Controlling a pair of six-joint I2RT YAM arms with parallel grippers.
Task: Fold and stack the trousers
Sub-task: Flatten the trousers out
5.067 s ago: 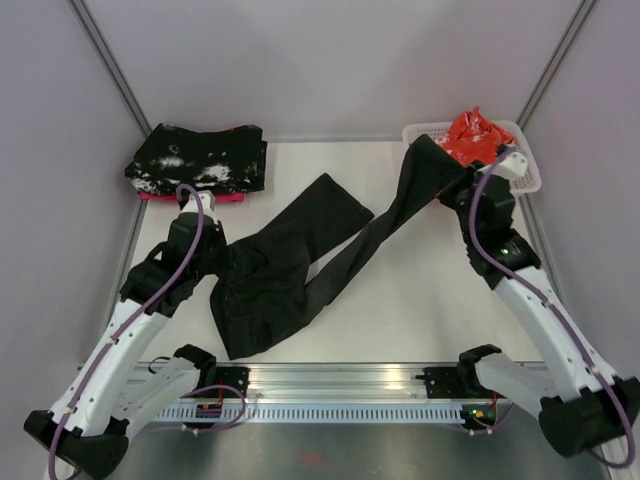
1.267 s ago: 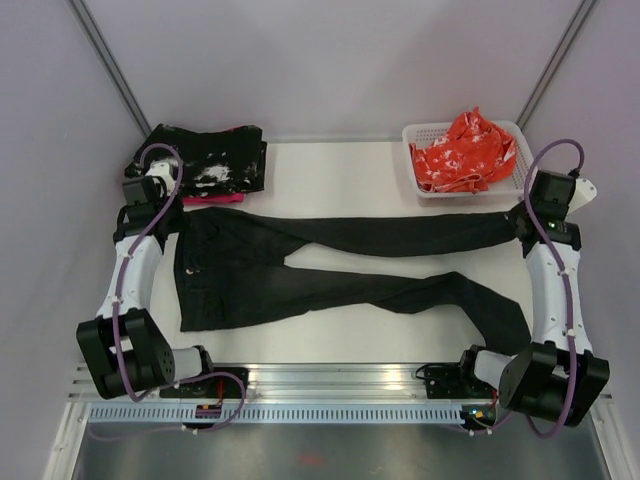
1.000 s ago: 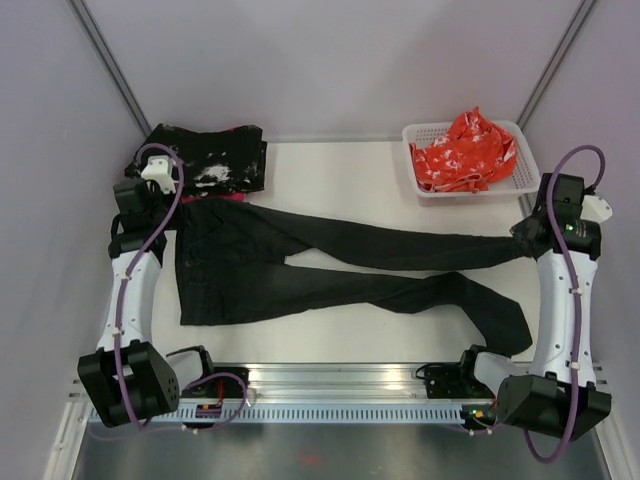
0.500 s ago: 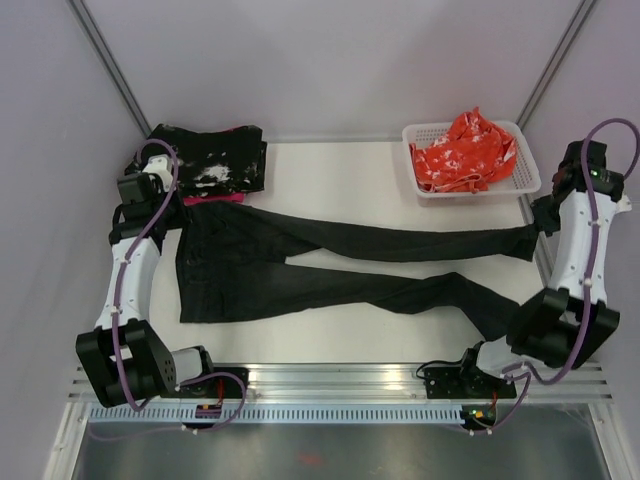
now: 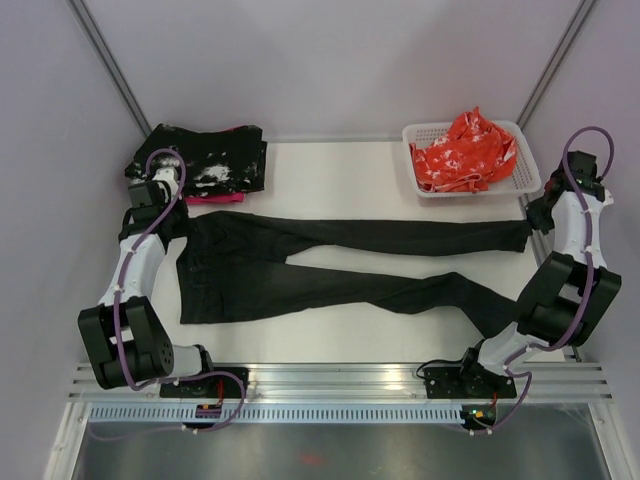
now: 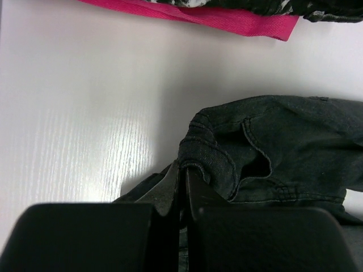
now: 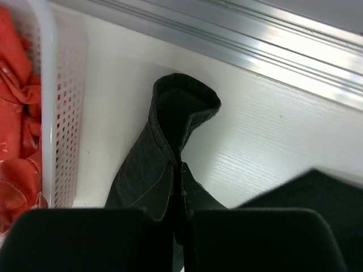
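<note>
The black trousers (image 5: 330, 265) lie stretched across the table, waist at the left, legs running right. The far leg is pulled straight; the near leg bends toward the front right. My left gripper (image 5: 172, 215) is shut on the waistband's far corner (image 6: 195, 161), the cloth pinched between its fingers (image 6: 170, 187). At the table's right edge, just in front of the basket, my right gripper (image 5: 535, 225) is shut on the far leg's hem (image 7: 181, 107), whose cuff loops up past the fingertips (image 7: 164, 192).
A white basket (image 5: 524, 182) holding orange-red cloth (image 5: 462, 148) stands at the back right, close to the right gripper; its wall (image 7: 62, 102) shows in the right wrist view. A folded black speckled cloth on pink cloth (image 5: 200, 160) lies back left, its pink edge (image 6: 227, 20) near the left gripper.
Both arms have pulled outward, drawing the far leg taut and straight. The right arm swung to the table's right edge; the left shifted a little toward the stack.
</note>
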